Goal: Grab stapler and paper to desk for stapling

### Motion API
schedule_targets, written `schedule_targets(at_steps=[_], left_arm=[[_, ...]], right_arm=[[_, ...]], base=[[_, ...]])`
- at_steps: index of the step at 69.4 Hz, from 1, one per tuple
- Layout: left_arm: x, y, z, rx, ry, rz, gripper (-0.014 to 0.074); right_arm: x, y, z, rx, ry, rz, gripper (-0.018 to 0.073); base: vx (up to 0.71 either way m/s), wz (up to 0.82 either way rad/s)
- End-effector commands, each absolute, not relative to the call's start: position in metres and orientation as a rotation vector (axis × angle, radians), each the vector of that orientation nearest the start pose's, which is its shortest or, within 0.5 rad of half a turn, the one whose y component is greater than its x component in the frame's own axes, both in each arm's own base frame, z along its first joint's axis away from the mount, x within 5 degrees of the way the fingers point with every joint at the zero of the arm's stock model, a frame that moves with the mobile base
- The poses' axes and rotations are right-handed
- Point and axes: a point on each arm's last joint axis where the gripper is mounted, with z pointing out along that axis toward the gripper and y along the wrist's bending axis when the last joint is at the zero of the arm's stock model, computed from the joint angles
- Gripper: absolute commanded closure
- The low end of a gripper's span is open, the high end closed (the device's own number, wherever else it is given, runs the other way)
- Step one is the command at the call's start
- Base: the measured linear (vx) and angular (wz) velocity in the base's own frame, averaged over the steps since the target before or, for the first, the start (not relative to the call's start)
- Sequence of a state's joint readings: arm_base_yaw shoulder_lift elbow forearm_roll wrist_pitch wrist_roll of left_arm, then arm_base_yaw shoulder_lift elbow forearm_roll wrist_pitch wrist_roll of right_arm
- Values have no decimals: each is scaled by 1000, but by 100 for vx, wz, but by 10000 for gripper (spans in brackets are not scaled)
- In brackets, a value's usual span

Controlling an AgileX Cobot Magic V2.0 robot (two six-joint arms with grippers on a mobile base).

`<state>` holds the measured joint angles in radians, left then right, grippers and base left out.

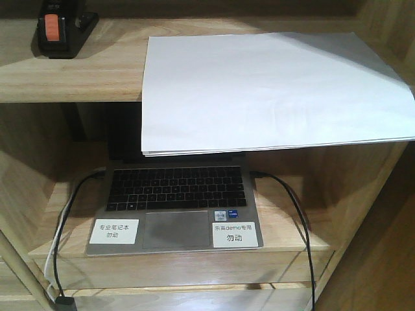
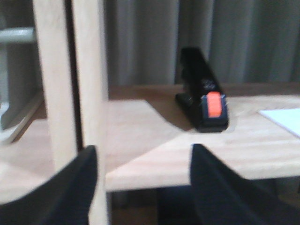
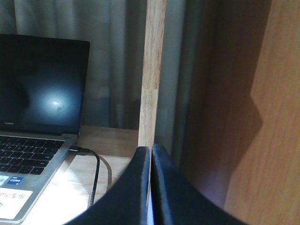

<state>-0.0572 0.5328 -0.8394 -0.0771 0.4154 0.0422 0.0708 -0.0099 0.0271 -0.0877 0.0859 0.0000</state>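
Note:
The black stapler [image 1: 61, 29] with its orange-red patch stands at the back left of the upper shelf [image 1: 84, 71]. The white paper [image 1: 272, 91] lies on the same shelf to the right, its front part overhanging the edge. In the left wrist view my left gripper [image 2: 143, 146] is open and empty, just in front of the shelf edge. The stapler [image 2: 206, 101] stands beyond it and slightly right, and a corner of the paper [image 2: 283, 119] shows at far right. My right gripper [image 3: 151, 147] is shut with nothing seen held, low beside a shelf post [image 3: 152, 70]. The desk is out of view.
An open laptop [image 1: 175, 207] sits on the lower shelf under the paper, with cables [image 1: 292, 214] running off both sides. A vertical wooden post [image 2: 70, 70] stands left of my left gripper. A wooden side panel [image 3: 276, 117] rises to the right of my right gripper.

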Motion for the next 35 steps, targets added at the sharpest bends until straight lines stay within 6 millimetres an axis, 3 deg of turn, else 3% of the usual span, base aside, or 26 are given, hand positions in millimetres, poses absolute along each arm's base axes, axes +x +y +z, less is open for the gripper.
schedule_targets(at_steps=[1,18,35], left_arm=[[97,-12,434,82,1505,-124,123],[133,-38,455,303,1510,-227,123],[186,-63,474,426,1555,-310,125]], right_arm=[[56,4,203,-127,1498,-26,569],[56,4,203,-127,1498,-26,569],[56,4,203,-127,1498,-26,569]], base=[[0,0],[0,0],[0,0]])
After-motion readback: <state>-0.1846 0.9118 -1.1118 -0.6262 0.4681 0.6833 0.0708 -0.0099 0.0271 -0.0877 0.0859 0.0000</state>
